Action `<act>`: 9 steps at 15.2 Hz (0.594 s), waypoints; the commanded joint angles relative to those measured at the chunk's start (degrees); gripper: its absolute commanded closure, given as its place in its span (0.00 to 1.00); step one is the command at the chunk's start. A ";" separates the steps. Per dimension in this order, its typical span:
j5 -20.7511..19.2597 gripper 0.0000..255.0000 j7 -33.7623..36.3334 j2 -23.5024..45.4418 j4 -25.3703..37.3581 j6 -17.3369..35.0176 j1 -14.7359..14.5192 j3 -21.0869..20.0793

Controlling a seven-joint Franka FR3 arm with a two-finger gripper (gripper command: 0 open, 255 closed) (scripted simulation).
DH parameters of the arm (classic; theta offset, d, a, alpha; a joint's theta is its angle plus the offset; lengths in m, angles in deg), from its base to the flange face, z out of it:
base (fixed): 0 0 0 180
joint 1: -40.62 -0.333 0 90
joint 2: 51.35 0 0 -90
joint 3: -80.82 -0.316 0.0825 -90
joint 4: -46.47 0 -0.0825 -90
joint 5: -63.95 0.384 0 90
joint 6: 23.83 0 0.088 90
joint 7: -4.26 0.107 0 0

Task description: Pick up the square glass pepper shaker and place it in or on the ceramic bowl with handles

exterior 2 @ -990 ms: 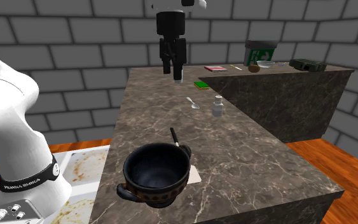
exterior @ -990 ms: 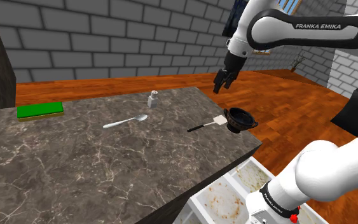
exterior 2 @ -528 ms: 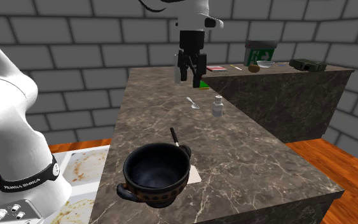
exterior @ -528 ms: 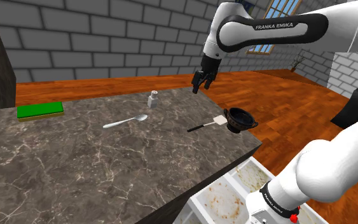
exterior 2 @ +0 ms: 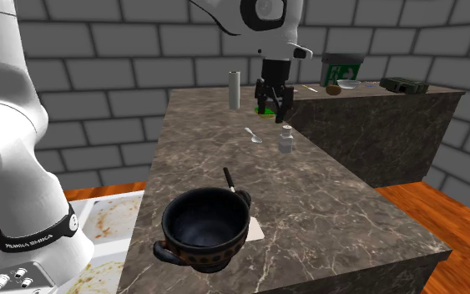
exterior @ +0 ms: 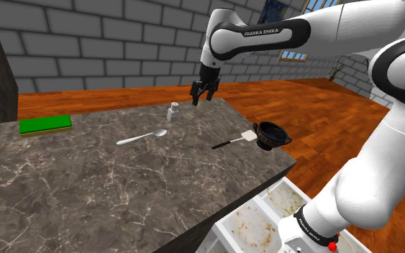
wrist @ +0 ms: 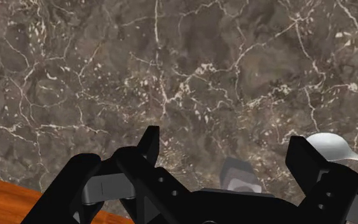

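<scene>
The small clear shaker with a grey cap (exterior: 173, 111) (exterior 2: 286, 139) stands upright on the marble counter (exterior: 85, 180), just beyond a metal spoon (exterior: 143, 136). My black gripper (exterior: 202, 92) (exterior 2: 273, 102) hangs open above the counter, a little to the shoulder view's right of the shaker and higher than it, holding nothing. In the wrist view the shaker (wrist: 238, 175) shows low down between my spread fingers (wrist: 149, 143), untouched. The dark two-handled bowl (exterior: 272, 135) (exterior 2: 205, 227) sits at the counter's edge nearest the stand.
A spatula (exterior: 235, 139) lies beside the bowl. A green sponge (exterior: 45, 124) rests at the counter's far end, with a white cylinder (exterior 2: 235, 89) near it. A second counter (exterior 2: 375, 108) carries a green container (exterior 2: 340, 71) and other small items. The stand's top (exterior: 258, 219) lies below.
The arm has swung toward the shoulder view's left, carrying the open gripper from high over the counter to over the counter near the shaker. Nothing on the counter moved.
</scene>
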 commanded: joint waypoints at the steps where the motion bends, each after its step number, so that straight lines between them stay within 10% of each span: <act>1: -0.02 0.00 0.25 4.42 4.21 -0.20 -0.43 -0.33; 9: -0.44 0.00 1.41 21.72 23.58 -3.63 -2.60 -1.36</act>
